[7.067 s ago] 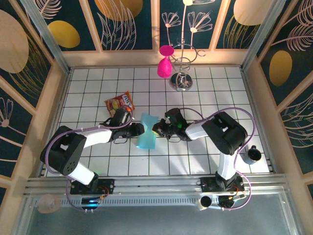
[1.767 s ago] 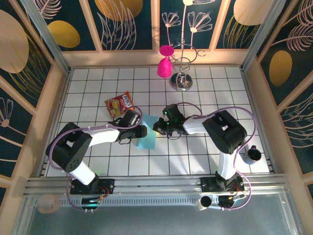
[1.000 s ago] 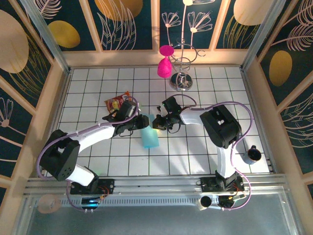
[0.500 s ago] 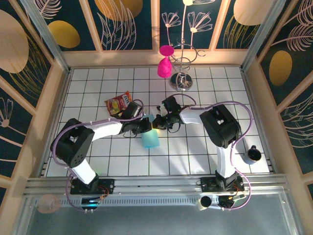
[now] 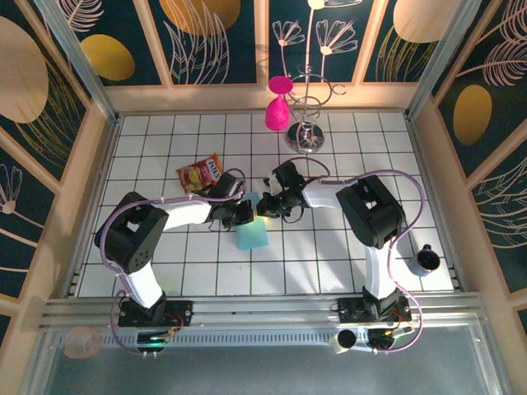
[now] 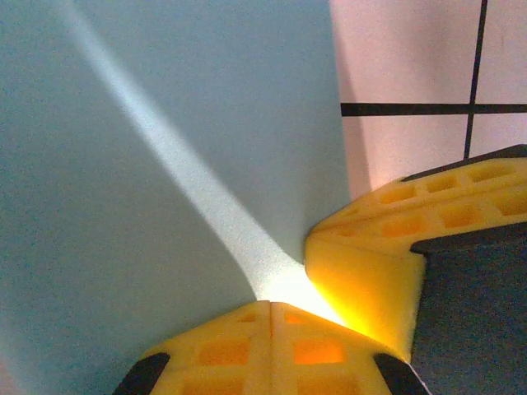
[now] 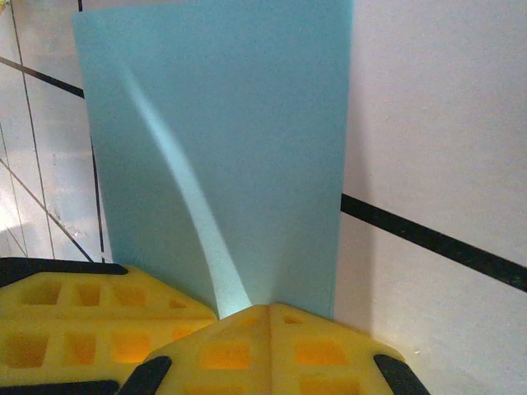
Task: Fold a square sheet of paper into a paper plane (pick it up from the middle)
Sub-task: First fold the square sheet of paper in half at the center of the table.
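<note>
The light-blue square sheet of paper (image 5: 251,234) lies on the white grid table, its middle under both grippers. My left gripper (image 5: 244,212) is shut against the paper's middle; in the left wrist view the paper (image 6: 165,164) lies flat beyond my closed yellow fingertips (image 6: 272,303) with a bright streak running up it. My right gripper (image 5: 265,206) is shut at the paper's right side, right beside it. In the right wrist view the paper (image 7: 222,140) lies flat beyond my closed gripper (image 7: 268,309), with the left gripper's fingers (image 7: 74,329) touching at lower left. The paper plane is out of view.
A red-and-yellow snack packet (image 5: 202,174) lies just left of the left gripper. A metal stand (image 5: 306,136) with a pink cup (image 5: 277,111) is at the back centre. A dark cup (image 5: 426,259) sits at the right edge. Wooden walls ring the table.
The left gripper has moved right to the paper's middle and shut next to the right gripper. The left elbow swung toward the far right. The right gripper stayed shut.
</note>
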You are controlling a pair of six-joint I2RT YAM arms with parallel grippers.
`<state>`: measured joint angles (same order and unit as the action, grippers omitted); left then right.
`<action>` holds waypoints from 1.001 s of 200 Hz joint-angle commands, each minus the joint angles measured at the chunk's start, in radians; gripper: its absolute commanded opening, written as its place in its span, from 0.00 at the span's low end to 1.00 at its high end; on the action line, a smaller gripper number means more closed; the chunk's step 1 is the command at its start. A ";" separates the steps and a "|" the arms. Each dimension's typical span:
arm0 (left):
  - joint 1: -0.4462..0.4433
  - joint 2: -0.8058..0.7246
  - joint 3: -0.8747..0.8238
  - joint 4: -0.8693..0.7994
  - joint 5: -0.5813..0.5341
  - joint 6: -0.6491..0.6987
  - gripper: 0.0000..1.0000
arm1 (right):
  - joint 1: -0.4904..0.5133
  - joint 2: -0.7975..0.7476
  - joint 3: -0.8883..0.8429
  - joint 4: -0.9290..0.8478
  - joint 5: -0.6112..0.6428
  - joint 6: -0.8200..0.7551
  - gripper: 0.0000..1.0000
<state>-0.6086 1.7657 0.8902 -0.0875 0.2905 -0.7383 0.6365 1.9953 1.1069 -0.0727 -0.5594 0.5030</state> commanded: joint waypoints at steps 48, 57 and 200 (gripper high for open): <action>0.058 -0.032 -0.077 -0.024 0.092 0.130 0.01 | -0.021 0.138 -0.051 -0.209 0.253 -0.070 0.04; 0.069 -0.039 -0.100 -0.014 0.100 0.137 0.01 | -0.022 0.142 -0.053 -0.212 0.256 -0.071 0.04; 0.164 -0.276 -0.338 0.477 0.313 -0.109 0.01 | -0.044 0.134 -0.068 -0.208 0.259 -0.079 0.03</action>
<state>-0.4442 1.4887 0.5842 0.1242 0.4583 -0.7139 0.6308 2.0041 1.1168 -0.0940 -0.5678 0.4503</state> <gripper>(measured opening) 0.044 0.052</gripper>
